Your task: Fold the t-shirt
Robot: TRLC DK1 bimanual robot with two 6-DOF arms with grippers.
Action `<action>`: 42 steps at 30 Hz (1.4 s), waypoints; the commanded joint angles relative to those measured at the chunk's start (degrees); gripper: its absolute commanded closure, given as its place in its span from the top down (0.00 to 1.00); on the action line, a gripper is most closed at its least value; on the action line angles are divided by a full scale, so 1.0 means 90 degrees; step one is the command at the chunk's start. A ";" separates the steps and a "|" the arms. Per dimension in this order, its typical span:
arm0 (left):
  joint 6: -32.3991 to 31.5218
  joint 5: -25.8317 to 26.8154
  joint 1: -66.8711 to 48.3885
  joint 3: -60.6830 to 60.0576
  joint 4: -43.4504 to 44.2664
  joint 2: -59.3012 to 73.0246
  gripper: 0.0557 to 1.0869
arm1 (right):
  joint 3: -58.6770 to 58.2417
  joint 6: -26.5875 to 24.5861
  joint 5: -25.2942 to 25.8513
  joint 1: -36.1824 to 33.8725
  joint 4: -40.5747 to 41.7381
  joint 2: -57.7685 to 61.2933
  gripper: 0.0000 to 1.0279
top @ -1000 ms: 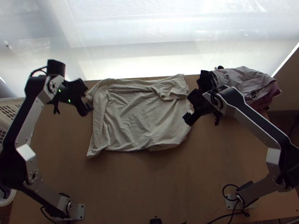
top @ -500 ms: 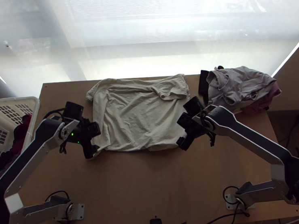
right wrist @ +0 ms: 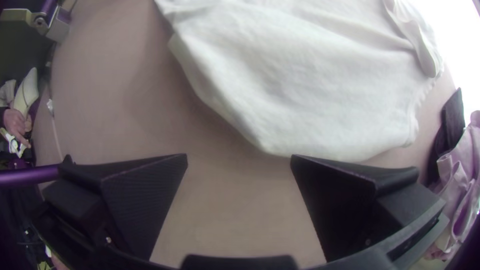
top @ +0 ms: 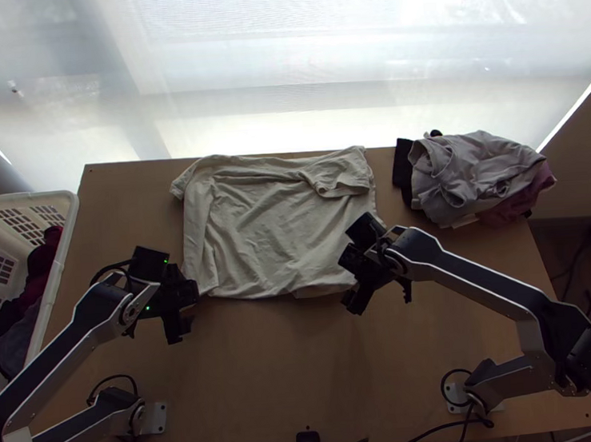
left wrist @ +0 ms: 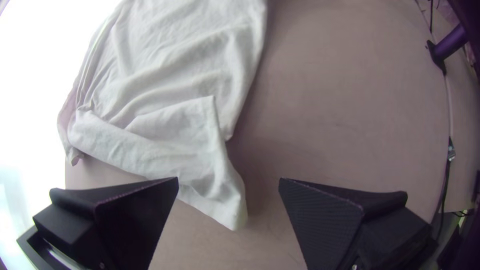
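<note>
"OK, status?"

"Left gripper (top: pixel 190 311) released, fingers wide apart, by the shirt's (top: pixel 272 230) near-left corner. Right gripper (top: pixel 347 282) released too, same wide gap, by the near-right corner."

"Shirt lies how?"

"Spread, wrinkled, a flap folded over at far right. Far half of table (top: pixel 304 364)."

"Rest?"

"Clothes pile (top: pixel 477 170) at table's far-right corner. White basket (top: pixel 72 204) at left, dark clothes (top: pixel 40 265) inside."

From here I count 1 t-shirt (top: pixel 272 238), 1 table (top: pixel 305 372), 1 basket (top: pixel 69 219), 1 clothes pile (top: pixel 477 174); 2 arms: left arm (top: pixel 63 345), right arm (top: pixel 483 280); 2 grippers: left gripper (top: pixel 187 314), right gripper (top: pixel 347 282).
</note>
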 commanded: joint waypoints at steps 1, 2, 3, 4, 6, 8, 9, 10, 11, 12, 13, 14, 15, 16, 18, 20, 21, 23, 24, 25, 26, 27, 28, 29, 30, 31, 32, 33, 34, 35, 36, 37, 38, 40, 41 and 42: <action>0.0113 -0.0058 0.0381 -0.0564 0.0855 -0.0002 0.95 | -0.0289 -0.0088 0.0301 0.0040 0.0548 0.0289 0.93; 0.0113 -0.0058 0.0410 -0.0564 0.0923 0.0017 0.95 | -0.0318 -0.0147 0.0370 0.0000 0.0616 0.0318 0.93; 0.0094 -0.0058 0.0429 -0.0564 0.0962 0.0037 0.95 | -0.0338 -0.0176 0.0409 -0.0039 0.0655 0.0347 0.93; 0.0084 -0.0058 0.0439 -0.0564 0.1002 0.0047 0.95 | -0.0358 -0.0235 0.0477 -0.0078 0.0685 0.0357 0.93; 0.0045 -0.0058 0.0468 -0.0554 0.1129 0.0096 0.95 | -0.0377 -0.0352 0.0633 -0.0156 0.0772 0.0367 0.93; 0.0006 -0.0049 0.0468 -0.0564 0.1138 0.0135 0.95 | -0.0348 -0.0440 0.0721 -0.0292 0.0772 0.0337 0.93; -0.0004 -0.0049 0.0468 -0.0574 0.1158 0.0144 0.95 | -0.0328 -0.0479 0.0790 -0.0351 0.0772 0.0318 0.93; -0.0004 -0.0049 0.0459 -0.0593 0.1187 0.0154 0.95 | -0.0318 -0.0528 0.0829 -0.0419 0.0792 0.0308 0.93; -0.0033 -0.0049 0.0459 -0.0613 0.1246 0.0174 0.95 | -0.0309 -0.0537 0.0858 -0.0488 0.0812 0.0298 0.91; -0.0092 -0.0049 0.0449 -0.0632 0.1295 0.0193 0.95 | -0.0299 -0.0547 0.0858 -0.0566 0.0860 0.0308 0.90; -0.0121 -0.0049 0.0429 -0.0652 0.1314 0.0222 0.95 | -0.0289 -0.0547 0.0858 -0.0605 0.0919 0.0318 0.90; -0.0180 -0.0049 0.0400 -0.0661 0.1314 0.0242 0.95 | -0.0289 -0.0547 0.0858 -0.0615 0.0987 0.0347 0.90; -0.0238 -0.0049 0.0351 -0.0691 0.1314 0.0242 0.95 | -0.0279 -0.0537 0.0858 -0.0615 0.1017 0.0367 0.90; -0.0277 -0.0049 0.0273 -0.0720 0.1304 0.0232 0.95 | -0.0260 -0.0537 0.0848 -0.0605 0.1036 0.0396 0.90; -0.0316 -0.0049 0.0185 -0.0779 0.1295 0.0183 0.95 | -0.0260 -0.0518 0.0858 -0.0546 0.1104 0.0425 0.90; -0.0346 -0.0049 0.0127 -0.0847 0.1304 0.0174 0.95 | -0.0260 -0.0489 0.0858 -0.0507 0.1173 0.0464 0.90; -0.0355 -0.0049 0.0127 -0.0896 0.1343 0.0174 0.95 | -0.0250 -0.0469 0.0858 -0.0507 0.1222 0.0484 0.90; -0.0346 -0.0058 0.0136 -0.1023 0.1548 0.0193 0.93 | -0.0240 -0.0440 0.0858 -0.0498 0.1290 0.0552 0.86; -0.0346 -0.0058 0.0156 -0.1081 0.1666 0.0222 0.87 | -0.0240 -0.0440 0.0858 -0.0478 0.1300 0.0582 0.83; -0.0346 -0.0058 0.0166 -0.1101 0.1705 0.0271 0.81 | -0.0240 -0.0440 0.0858 -0.0459 0.1310 0.0601 0.80; -0.0346 -0.0058 0.0195 -0.1111 0.1734 0.0310 0.71 | -0.0240 -0.0440 0.0858 -0.0410 0.1310 0.0630 0.77; -0.0346 -0.0058 0.0234 -0.1101 0.1763 0.0340 0.61 | -0.0250 -0.0440 0.0858 -0.0390 0.1310 0.0650 0.73; -0.0346 -0.0058 0.0273 -0.1091 0.1793 0.0369 0.50 | -0.0250 -0.0449 0.0858 -0.0351 0.1310 0.0660 0.67; -0.0336 -0.0058 0.0322 -0.1081 0.1812 0.0398 0.40 | -0.0260 -0.0449 0.0858 -0.0332 0.1339 0.0660 0.60; -0.0336 -0.0058 0.0371 -0.1062 0.1822 0.0437 0.29 | -0.0279 -0.0459 0.0858 -0.0322 0.1388 0.0660 0.52; -0.0336 -0.0058 0.0429 -0.1042 0.1841 0.0476 0.19 | -0.0299 -0.0459 0.0858 -0.0312 0.1456 0.0669 0.43; -0.0346 -0.0058 0.0507 -0.1023 0.1880 0.0506 0.12 | -0.0318 -0.0479 0.0848 -0.0302 0.1505 0.0669 0.32; -0.0355 -0.0058 0.0576 -0.1003 0.1910 0.0535 0.07 | -0.0338 -0.0498 0.0848 -0.0302 0.1563 0.0679 0.19; -0.0355 -0.0058 0.0654 -0.0974 0.1929 0.0574 0.04 | -0.0358 -0.0557 0.0848 -0.0283 0.1642 0.0689 0.05; -0.0355 -0.0049 0.0761 -0.0935 0.1929 0.0584 0.03 | -0.0377 -0.0576 0.0858 -0.0263 0.1642 0.0699 0.03; -0.0346 -0.0049 0.0908 -0.0876 0.1910 0.0584 0.03 | -0.0387 -0.0576 0.0848 -0.0244 0.1632 0.0689 0.03; -0.0346 -0.0049 0.1064 -0.0798 0.1871 0.0574 0.03 | -0.0387 -0.0576 0.0848 -0.0253 0.1554 0.0640 0.03; -0.0346 -0.0039 0.1259 -0.0691 0.1783 0.0545 0.03 | -0.0397 -0.0586 0.0848 -0.0244 0.1476 0.0543 0.03; -0.0375 0.0049 0.1650 -0.0281 0.1295 0.0447 0.03 | -0.0445 -0.0606 0.0848 -0.0244 0.1251 0.0220 0.03; -0.0453 0.0186 0.1855 -0.0046 0.1031 0.0340 0.03 | -0.0485 -0.0606 0.0848 -0.0253 0.1163 0.0035 0.03; -0.0502 0.0381 0.2090 0.0217 0.0709 0.0203 0.03 | -0.0533 -0.0615 0.0848 -0.0263 0.1036 -0.0190 0.03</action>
